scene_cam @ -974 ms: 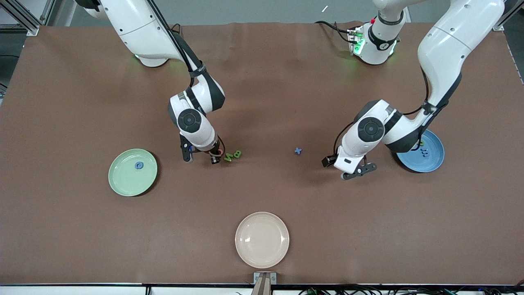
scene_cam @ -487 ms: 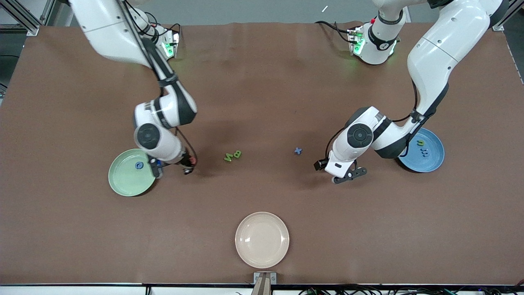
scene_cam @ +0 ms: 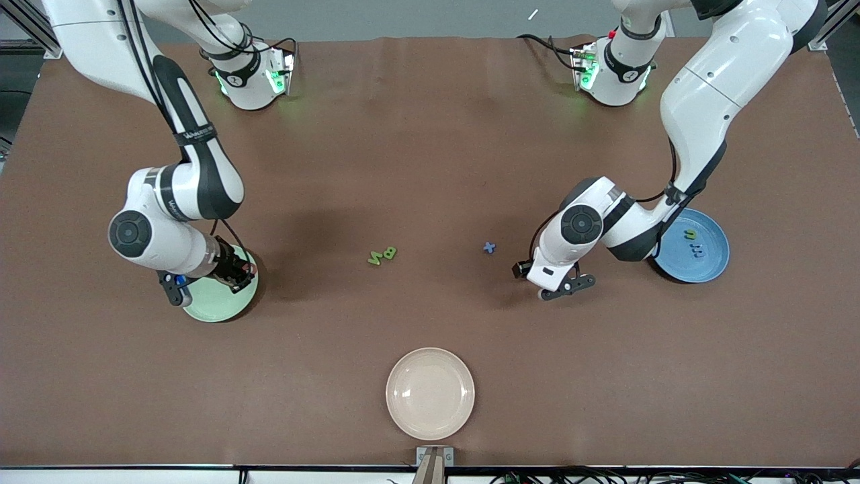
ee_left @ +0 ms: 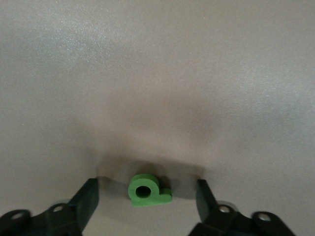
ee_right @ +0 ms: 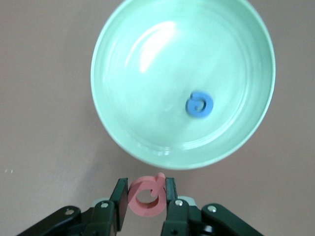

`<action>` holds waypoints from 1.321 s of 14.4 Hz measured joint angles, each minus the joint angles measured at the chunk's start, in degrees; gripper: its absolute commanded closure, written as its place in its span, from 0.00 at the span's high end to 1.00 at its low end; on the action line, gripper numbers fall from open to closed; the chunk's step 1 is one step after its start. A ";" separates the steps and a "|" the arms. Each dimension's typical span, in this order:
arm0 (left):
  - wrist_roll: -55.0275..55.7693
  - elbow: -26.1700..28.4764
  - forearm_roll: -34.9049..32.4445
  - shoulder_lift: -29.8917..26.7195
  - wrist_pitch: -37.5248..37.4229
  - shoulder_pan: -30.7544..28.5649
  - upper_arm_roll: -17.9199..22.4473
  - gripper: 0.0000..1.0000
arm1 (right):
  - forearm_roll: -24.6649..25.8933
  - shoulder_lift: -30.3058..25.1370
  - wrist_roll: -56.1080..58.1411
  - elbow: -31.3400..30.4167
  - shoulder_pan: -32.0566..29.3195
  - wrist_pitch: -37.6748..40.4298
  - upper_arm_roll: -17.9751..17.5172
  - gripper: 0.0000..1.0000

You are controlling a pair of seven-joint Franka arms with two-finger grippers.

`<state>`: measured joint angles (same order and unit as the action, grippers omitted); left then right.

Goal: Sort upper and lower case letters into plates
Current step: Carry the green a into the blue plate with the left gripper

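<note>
My right gripper is shut on the red Q and holds it just outside the rim of the light green plate. The blue G lies in that plate. In the front view this gripper covers much of the plate. My left gripper is open, with a finger on each side of the green p, which lies on the table. In the front view this gripper hides the p. The blue plate holds the green n and blue m.
The green B and N lie together mid-table. The blue x lies between them and my left gripper. A cream-beige plate sits nearer the front camera.
My right arm has carried the red Q from beside the B and N over to the light green plate. My left gripper has shifted away from the blue plate toward the blue x.
</note>
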<state>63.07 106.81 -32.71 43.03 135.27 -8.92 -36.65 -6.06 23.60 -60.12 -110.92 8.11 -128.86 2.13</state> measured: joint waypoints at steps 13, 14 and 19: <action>3.66 -0.43 -0.05 -0.37 -0.07 -0.23 -0.18 0.19 | 1.35 6.24 2.83 -2.69 -2.71 -10.84 -0.13 1.00; 3.66 -0.54 -0.27 -0.48 -0.31 -0.47 -0.02 0.19 | 1.65 6.23 2.83 -2.55 -2.71 -10.54 -0.11 1.00; 0.27 -0.01 -0.97 -4.88 -6.56 -5.54 -2.57 0.17 | 2.77 3.03 2.50 -0.22 -2.64 -0.95 -0.32 1.00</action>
<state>63.34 106.80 -33.68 38.15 128.71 -14.46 -39.22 -3.30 26.63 -57.62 -111.14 5.47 -129.81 1.81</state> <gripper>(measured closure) 0.626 0.106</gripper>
